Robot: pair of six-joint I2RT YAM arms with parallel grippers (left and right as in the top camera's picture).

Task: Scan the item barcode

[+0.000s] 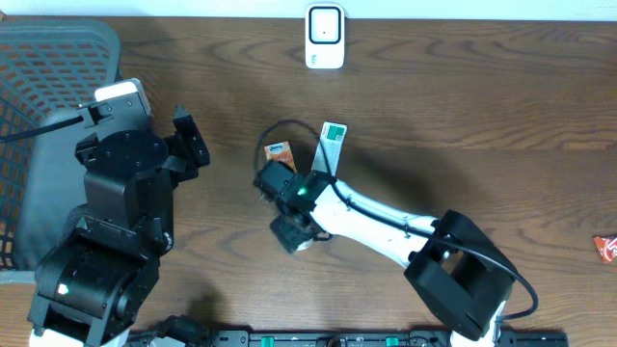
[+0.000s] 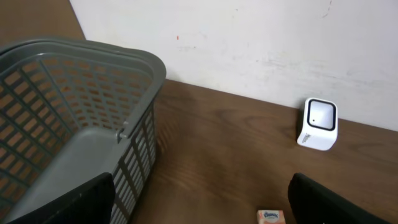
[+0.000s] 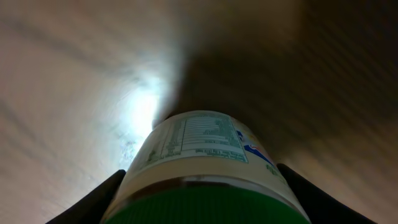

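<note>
A white bottle (image 3: 199,146) with a green cap and a printed label fills the right wrist view. Its label faces the camera. My right gripper (image 3: 202,193) is shut on it, both black fingers (image 3: 99,200) pressed against its sides near the cap. From overhead this gripper (image 1: 289,210) sits at the table's middle and covers the bottle. The white scanner (image 1: 325,37) stands at the far edge, also seen in the left wrist view (image 2: 318,123). My left gripper (image 1: 188,145) hovers open at the left, nothing between its fingers (image 2: 93,200).
A grey mesh basket (image 1: 48,67) stands at the left, close to the left arm (image 2: 68,118). An orange tissue pack (image 1: 279,151) and a green-and-white flat packet (image 1: 331,145) lie just beyond the right gripper. A red packet (image 1: 605,248) lies at the right edge.
</note>
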